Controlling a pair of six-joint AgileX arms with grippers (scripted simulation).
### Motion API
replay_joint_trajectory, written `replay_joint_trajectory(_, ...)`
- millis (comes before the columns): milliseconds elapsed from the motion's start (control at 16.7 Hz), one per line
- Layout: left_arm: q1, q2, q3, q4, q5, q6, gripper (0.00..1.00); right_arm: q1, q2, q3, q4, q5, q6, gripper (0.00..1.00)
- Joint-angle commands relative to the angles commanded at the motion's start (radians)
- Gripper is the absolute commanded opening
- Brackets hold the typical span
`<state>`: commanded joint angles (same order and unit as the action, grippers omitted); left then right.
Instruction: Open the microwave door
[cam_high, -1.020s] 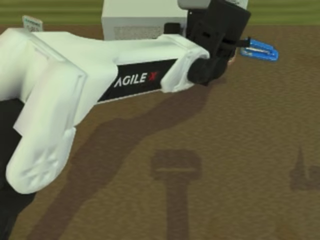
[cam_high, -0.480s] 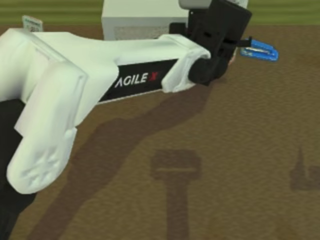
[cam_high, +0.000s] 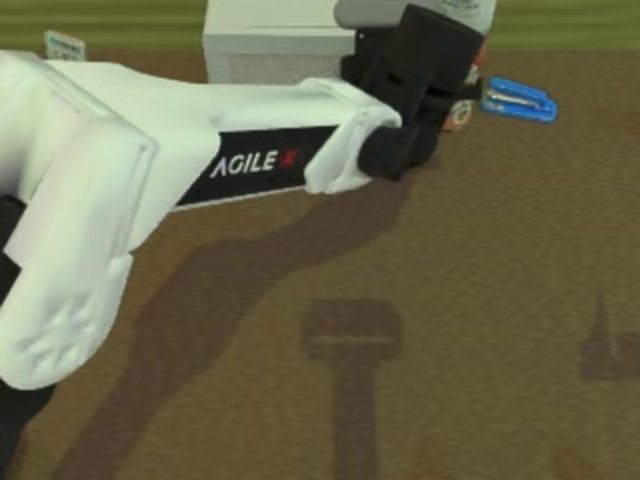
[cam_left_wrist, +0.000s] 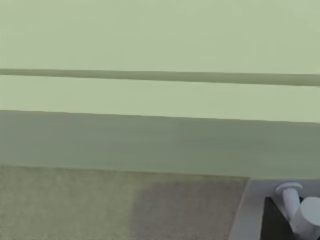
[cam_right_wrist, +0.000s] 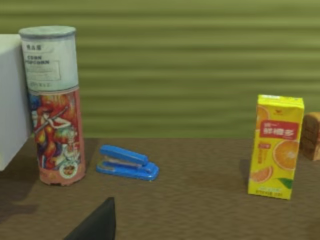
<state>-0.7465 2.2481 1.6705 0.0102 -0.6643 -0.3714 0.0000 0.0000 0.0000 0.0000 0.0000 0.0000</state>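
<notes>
Left arm (cam_high: 150, 170), white with AGILEX lettering, stretches from the top view's left edge toward the far middle. Since a second ago it has slid a bit left and slightly nearer the front, and its black wrist now sits lower against the front of the boxy cream-white microwave (cam_high: 270, 40). That reads as the arm tracking the door's swing or repositioning on it, though the microwave door itself is hidden under the wrist in the top view, so how far open it is cannot be judged. The left gripper is buried under the wrist; jaws' state cannot be told. The left wrist view shows a green wall, a speckled flat surface and a grey-white object with a small knob in the bottom-right corner.

The microwave sits at the tabletop's (cam_high: 450, 330) far edge, centre-left. Just right of it stands a tall printed cardboard snack canister (cam_right_wrist: 52, 105), near the wrist, tight room there. Further right lies a blue plastic stapler (cam_high: 517, 98), apart from the canister. A yellow orange-juice carton (cam_right_wrist: 276, 146) stands well right, seen only in the right wrist view.

The near and right tabletop is open. Right arm parked, out of the top view; jaws' state not shown.
</notes>
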Motion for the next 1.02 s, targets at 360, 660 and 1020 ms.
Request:
replay_joint_trajectory(360, 0.000, 0.000, 0.000, 0.000, 0.000, 0.000, 0.00, 0.000, 0.000, 0.000, 0.000, 0.000, 0.000, 1.00)
replay_joint_trajectory(660, 0.000, 0.000, 0.000, 0.000, 0.000, 0.000, 0.00, 0.000, 0.000, 0.000, 0.000, 0.000, 0.000, 1.00)
replay_joint_trajectory(1020, 0.000, 0.000, 0.000, 0.000, 0.000, 0.000, 0.00, 0.000, 0.000, 0.000, 0.000, 0.000, 0.000, 1.00)
